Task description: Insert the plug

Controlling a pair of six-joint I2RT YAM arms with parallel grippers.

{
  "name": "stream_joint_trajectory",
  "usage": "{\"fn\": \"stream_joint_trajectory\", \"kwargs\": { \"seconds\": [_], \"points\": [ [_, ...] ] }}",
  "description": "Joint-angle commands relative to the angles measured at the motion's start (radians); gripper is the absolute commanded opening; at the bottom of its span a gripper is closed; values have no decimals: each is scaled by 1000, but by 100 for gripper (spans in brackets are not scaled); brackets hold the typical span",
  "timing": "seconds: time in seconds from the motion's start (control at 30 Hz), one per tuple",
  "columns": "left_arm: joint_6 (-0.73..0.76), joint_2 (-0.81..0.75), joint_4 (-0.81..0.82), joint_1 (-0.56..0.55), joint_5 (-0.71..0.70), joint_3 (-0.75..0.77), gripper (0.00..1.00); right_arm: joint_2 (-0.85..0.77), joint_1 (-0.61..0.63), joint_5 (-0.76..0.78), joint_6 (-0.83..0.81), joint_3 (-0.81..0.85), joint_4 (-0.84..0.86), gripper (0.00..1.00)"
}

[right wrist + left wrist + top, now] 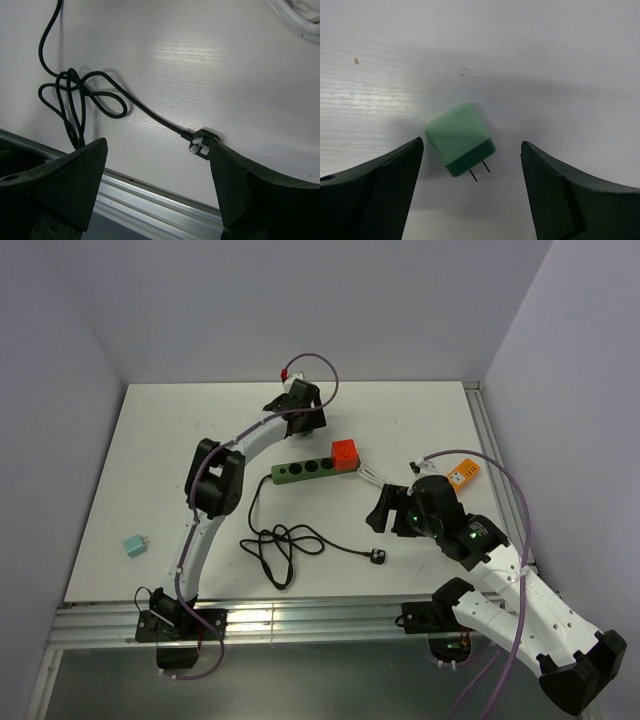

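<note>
A green cube plug (460, 137) with two thin prongs lies on the white table in the left wrist view, prongs pointing toward the camera. My left gripper (472, 144) is open above it, a finger on each side, not touching. In the top view my left gripper (300, 415) hovers at the far middle and hides this plug. A green power strip (303, 470) lies just in front of it, with a red cube (345, 453) at its right end. My right gripper (383, 510) is open and empty.
A black cable coil (280, 545) ends in a black plug (378, 556). That plug (200, 146) sits by my right finger near the table's metal front rail (150, 195). A teal adapter (133, 544) lies at the left. An orange device (462, 473) with a white cable (375, 477) lies at the right.
</note>
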Motion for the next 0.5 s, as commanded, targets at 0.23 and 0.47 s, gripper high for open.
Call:
{"fn": "stream_joint_trajectory", "kwargs": {
  "seconds": [0.23, 0.47],
  "points": [
    [10, 44, 15, 8, -91, 47, 84, -15, 2, 9, -6, -16, 40, 89],
    [11, 55, 7, 10, -90, 47, 75, -11, 2, 9, -6, -13, 38, 89]
  ]
}}
